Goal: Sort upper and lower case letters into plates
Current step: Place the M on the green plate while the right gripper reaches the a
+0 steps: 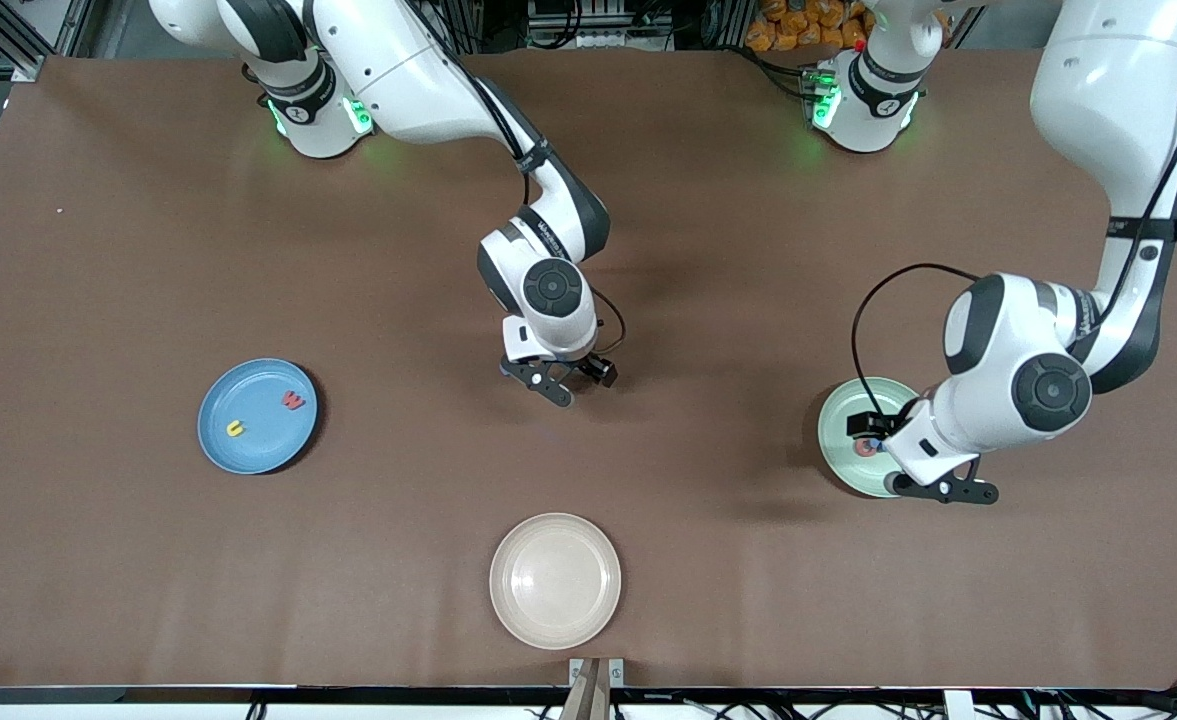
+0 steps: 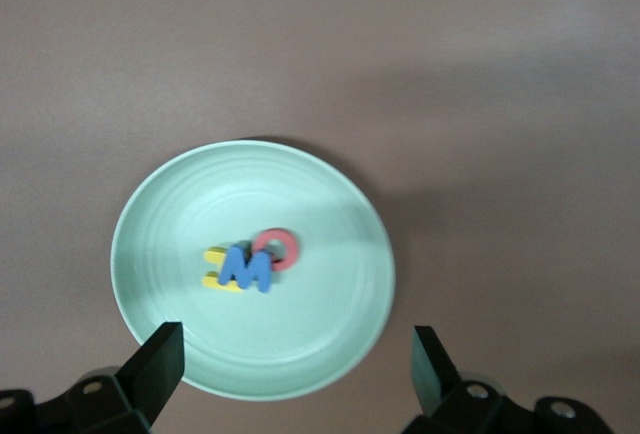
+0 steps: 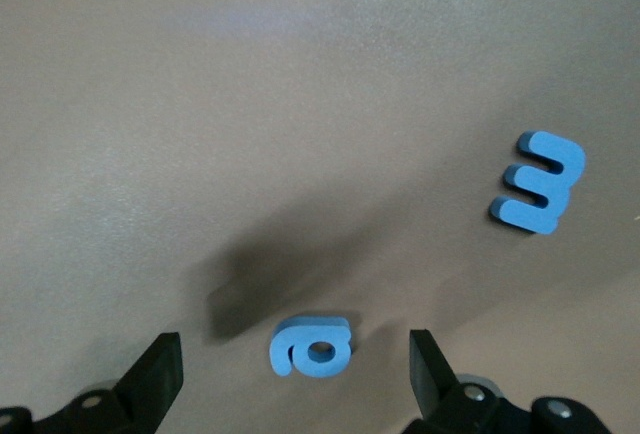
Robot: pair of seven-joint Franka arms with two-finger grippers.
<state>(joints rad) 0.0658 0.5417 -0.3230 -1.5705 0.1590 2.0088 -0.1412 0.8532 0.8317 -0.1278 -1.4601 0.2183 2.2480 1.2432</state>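
two blue letters lie on the bare brown table (image 1: pixel 128 250) under the right gripper (image 3: pixel 290 379), whose jaws stand wide with nothing between them: a lowercase "a" (image 3: pixel 311 346) sits between the fingertips, and a blue "m"-like letter (image 3: pixel 539 182) lies well apart from it. the right gripper (image 1: pixel 560 380) hangs over mid-table, between the blue plate (image 1: pixel 257 416) and the pale green plate (image 1: pixel 853 425). the blue plate already holds a yellow "u" (image 1: pixel 236 428) and a red "w" (image 1: pixel 293 400). the left gripper (image 2: pixel 290 374), jaws also wide and empty, hovers over the pale green plate (image 2: pixel 330 334), where a blue "m" (image 2: pixel 247 270) lies on top of a yellow letter (image 2: pixel 213 268) and touches a red "o" (image 2: pixel 277 249). a cream-beige plate (image 1: pixel 555 579), nearest the front camera, is empty.

the main risk, as i judge it, is the flat, thin "a": the fingertips could slide over it or flick it aside on closing if the descent stops short of the table. the second letter reads differently depending on how it is turned, so it could land in the wrong plate. another drop onto the stacked letters may bounce one out.
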